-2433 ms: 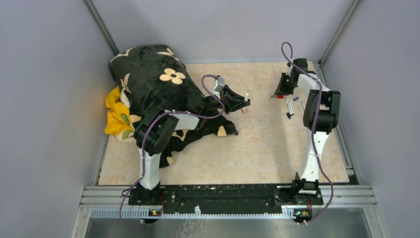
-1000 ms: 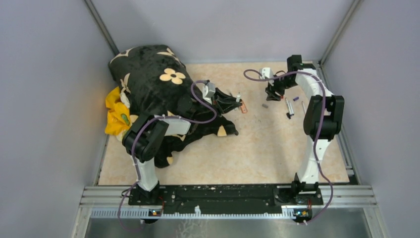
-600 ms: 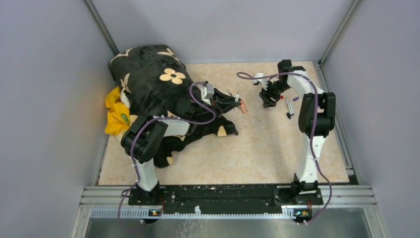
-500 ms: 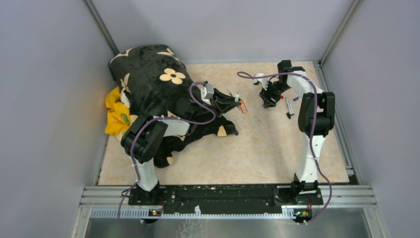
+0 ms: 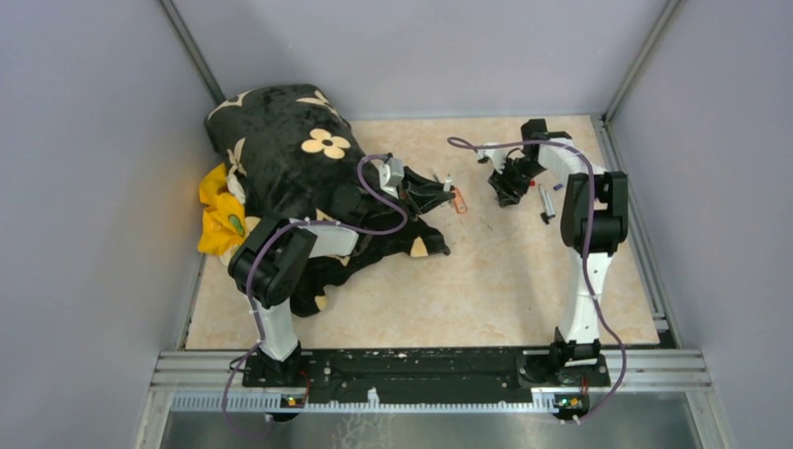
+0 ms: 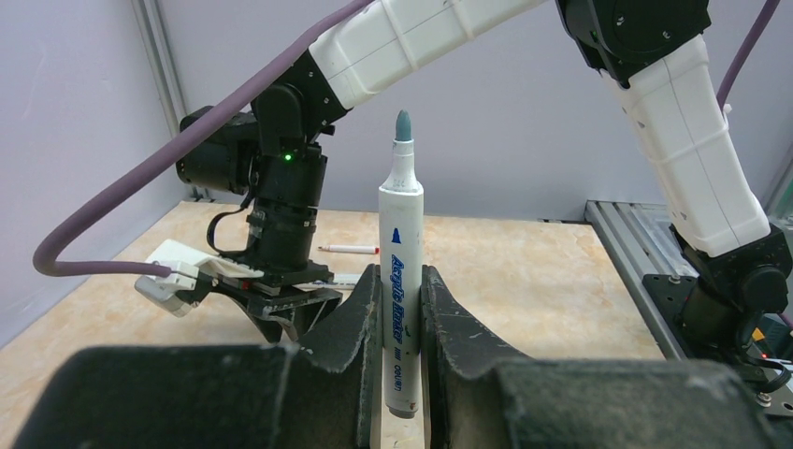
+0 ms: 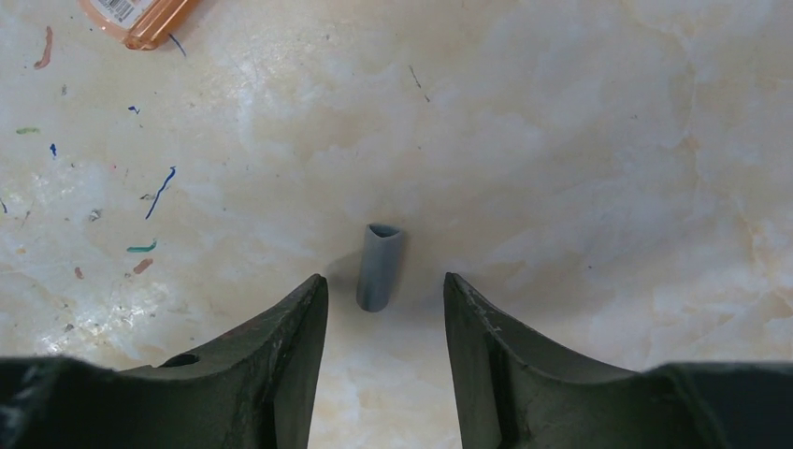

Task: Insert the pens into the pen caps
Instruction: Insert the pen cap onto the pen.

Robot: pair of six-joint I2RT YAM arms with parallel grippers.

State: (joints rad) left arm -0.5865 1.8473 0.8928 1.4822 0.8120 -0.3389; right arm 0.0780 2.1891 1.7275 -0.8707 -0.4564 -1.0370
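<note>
My left gripper (image 6: 400,313) is shut on a white-barrelled pen (image 6: 400,220) and holds it upright, grey tip up; from above this gripper (image 5: 432,192) sits beside the black blanket. A small grey pen cap (image 7: 380,265) lies on the table. My right gripper (image 7: 383,278) hangs open right over it, and the cap's near end lies between the two fingertips without touching them. In the top view my right gripper (image 5: 510,187) hides the cap. A flat orange object (image 5: 458,201) lies near the left gripper. Another white pen (image 5: 545,204) and a purple cap (image 5: 558,186) lie right of the right gripper.
A black flowered blanket (image 5: 290,159) and a yellow cloth (image 5: 220,220) cover the table's left side. A thin pen with a red end (image 6: 351,250) lies behind the right arm. Ink marks (image 7: 159,192) dot the tabletop. Walls close in on three sides.
The right gripper has swung left from the loose pens and come down over the grey cap, its jaws wider. The left gripper has held still with the pen for the last second.
</note>
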